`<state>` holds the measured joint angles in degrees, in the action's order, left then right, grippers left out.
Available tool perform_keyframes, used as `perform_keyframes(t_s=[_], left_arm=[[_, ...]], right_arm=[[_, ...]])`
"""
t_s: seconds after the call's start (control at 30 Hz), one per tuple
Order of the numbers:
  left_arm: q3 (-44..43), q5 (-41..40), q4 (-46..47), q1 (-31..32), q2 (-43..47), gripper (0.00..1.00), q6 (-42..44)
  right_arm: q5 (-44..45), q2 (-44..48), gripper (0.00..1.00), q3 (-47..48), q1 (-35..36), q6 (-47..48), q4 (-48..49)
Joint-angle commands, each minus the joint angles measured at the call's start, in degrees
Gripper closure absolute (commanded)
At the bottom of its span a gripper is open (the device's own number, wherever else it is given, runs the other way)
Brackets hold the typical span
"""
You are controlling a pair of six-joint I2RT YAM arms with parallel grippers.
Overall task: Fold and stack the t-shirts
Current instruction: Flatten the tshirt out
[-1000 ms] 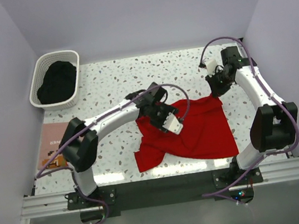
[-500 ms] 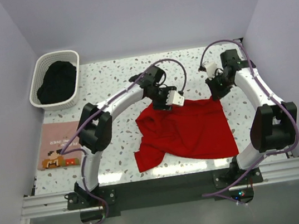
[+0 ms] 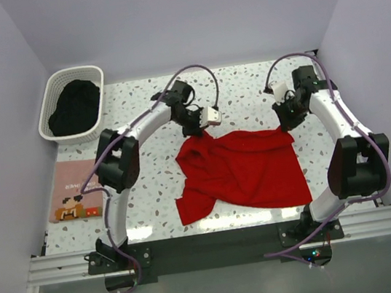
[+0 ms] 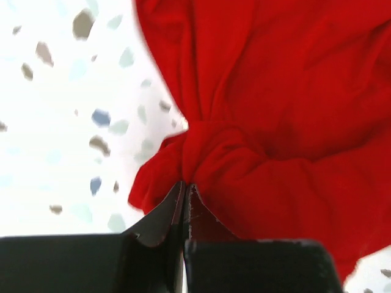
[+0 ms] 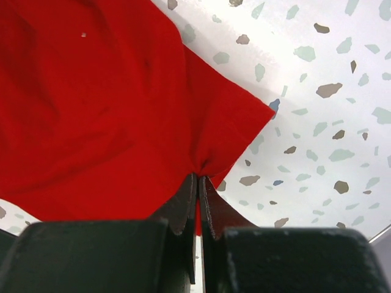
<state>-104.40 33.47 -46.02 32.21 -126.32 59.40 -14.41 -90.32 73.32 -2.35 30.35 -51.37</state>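
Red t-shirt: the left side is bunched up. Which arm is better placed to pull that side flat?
Left, probably. The left fingers are shut on the bunched far-left corner of the red t-shirt; the right fingers pinch the flat far-right corner.

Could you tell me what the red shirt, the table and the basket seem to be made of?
The red shirt: soft matte cloth; it bunches in folds. The table: hard white speckled surface, terrazzo-like, perhaps laminate. The basket: white slotted walls, probably moulded plastic.

One red t-shirt, one pink t-shirt — one basket
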Motion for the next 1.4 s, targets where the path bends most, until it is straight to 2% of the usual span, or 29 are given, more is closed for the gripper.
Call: perform_keyframes(t_s=[0.0, 0.13, 0.3, 0.4, 0.47, 0.63, 0.67, 0.7, 0.8, 0.87, 0.97, 1.0, 1.03, 1.1, 1.13, 1.23, 1.37], left_arm=[[2.2, 3.3, 1.1, -6.2, 7.6, 1.0, -5.8], [8.7, 5.2, 8.0, -13.9, 14.0, 1.0, -13.4], [25.4, 6.0, 18.5, -27.2, 27.0, 1.0, -27.2], [34.3, 3.2, 20.3, -32.2, 32.1, 1.0, -29.5], [38.8, 2.8, 18.3, -35.4, 33.4, 1.0, -29.1], [44.4, 3.8, 16.0, -38.0, 34.7, 1.0, -29.2], [44.8, 4.2, 15.2, -38.1, 35.2, 0.97, -27.3], [44.8, 4.9, 14.0, -38.1, 35.3, 0.87, -26.1], [44.9, 7.9, 8.6, -38.4, 36.3, 0.71, -20.9], [45.1, 8.2, 7.4, -38.4, 37.7, 0.67, -16.8], [44.1, 7.2, 6.9, -38.3, 38.3, 0.66, -14.7], [43.6, 7.0, 8.0, -38.4, 38.2, 0.63, -15.5], [42.4, 6.6, 8.9, -38.4, 37.6, 0.62, -16.7], [40.4, 5.9, 11.9, -37.8, 36.8, 0.57, -20.7], [39.8, 4.3, 13.0, -37.5, 35.4, 0.54, -22.1], [36.0, 0.8, 15.6, -35.9, 31.5, 0.52, -27.0], [30.1, -2.0, 15.9, -33.8, 25.8, 0.51, -33.3]], right_arm=[[0.7, 2.9, 1.0, 0.2, -0.4, 0.9, 1.3], [0.6, 3.7, 1.0, 0.3, -0.4, 1.4, 0.6], [2.3, 5.5, 1.0, -0.7, -0.8, 3.7, 0.5], [3.7, 5.1, 1.0, -2.0, -1.4, 4.9, 1.5], [3.4, 4.3, 1.0, -1.7, -1.5, 4.9, 1.2], [1.1, 1.8, 1.0, -0.3, -1.6, 4.1, -0.3], [0.4, 1.5, 1.0, -0.1, -1.5, 4.3, -0.8], [-0.2, 1.1, 1.0, 0.2, -1.5, 4.9, -2.2], [-1.4, -0.3, 1.0, 1.0, -1.5, 7.0, -5.8], [-1.8, -1.5, 1.0, 1.3, -1.5, 8.7, -8.0], [-1.4, -2.8, 0.99, 1.0, -1.5, 12.4, -12.3], [-0.8, -3.0, 0.94, 0.9, -1.5, 13.5, -13.5], [-0.6, -3.1, 0.78, 0.9, -1.5, 13.8, -13.6], [-0.6, -2.3, 0.54, 1.3, -1.6, 13.3, -12.8], [-0.5, -1.7, 0.49, 1.6, -1.6, 13.1, -12.3], [0.5, -0.2, 0.43, 3.5, -1.6, 12.2, -10.9], [-0.8, 1.1, 0.45, 4.8, -1.6, 14.1, -13.0]])
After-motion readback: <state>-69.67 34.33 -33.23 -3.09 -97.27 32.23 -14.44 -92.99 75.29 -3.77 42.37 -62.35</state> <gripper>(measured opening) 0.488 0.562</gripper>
